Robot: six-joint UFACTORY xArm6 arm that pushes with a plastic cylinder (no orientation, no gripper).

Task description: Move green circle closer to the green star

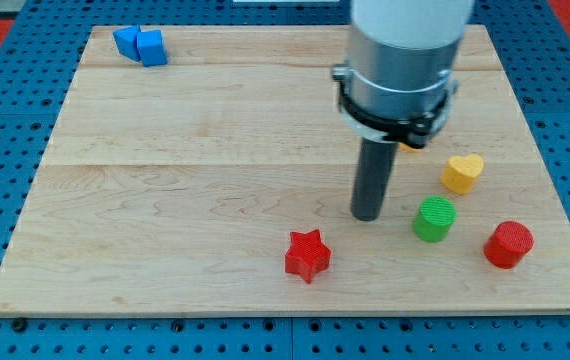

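The green circle (434, 219) is a short green cylinder at the view's lower right on the wooden board (185, 190). My tip (368, 215) rests on the board just to the left of the green circle, with a small gap between them. No green star shows in the view; the arm's wide grey body covers part of the board's top right.
A red star (307, 255) lies below and left of my tip. A yellow heart (462, 172) sits above and right of the green circle. A red cylinder (508, 244) is at its right. A blue block (141, 45) lies at the top left. A yellow block (411, 144) peeks from behind the arm.
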